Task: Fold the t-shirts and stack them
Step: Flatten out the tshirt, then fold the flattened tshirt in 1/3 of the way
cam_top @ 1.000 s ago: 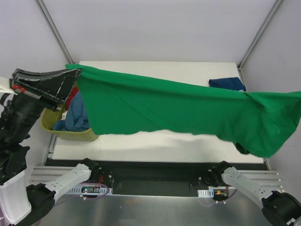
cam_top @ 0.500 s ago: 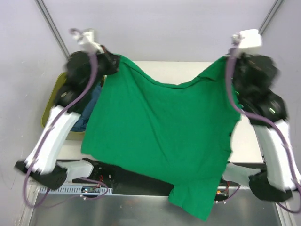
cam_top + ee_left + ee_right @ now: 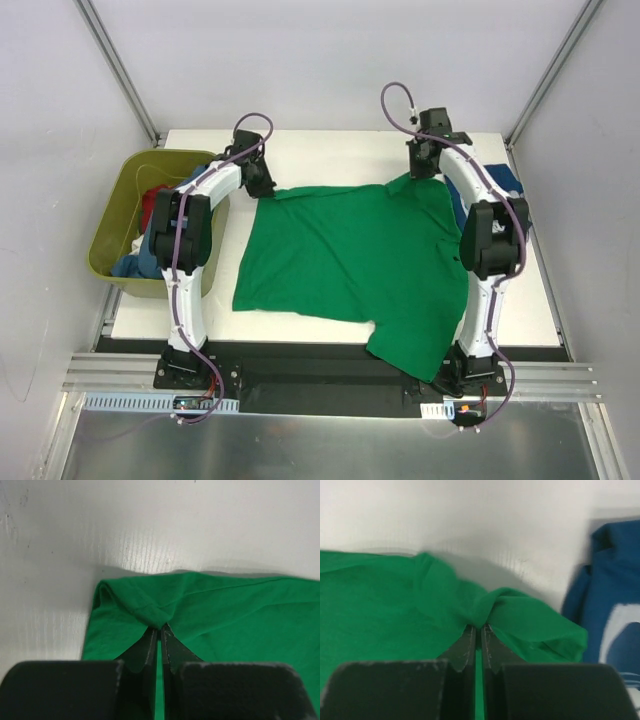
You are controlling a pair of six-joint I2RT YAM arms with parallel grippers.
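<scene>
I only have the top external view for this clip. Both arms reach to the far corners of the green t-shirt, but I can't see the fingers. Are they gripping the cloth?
Observer: On the left, yes. The left wrist view shows the left gripper shut on a bunched fold of the green t-shirt.
Operator: And the right?
Observer: Same there: the right gripper pinches a gathered fold of it.
Operator: Anything else near that gripper?
Observer: A navy t-shirt with a white print lies beside the green fold, on its right in the right wrist view.

No readable text, label, brand or number shows in any view.
</scene>
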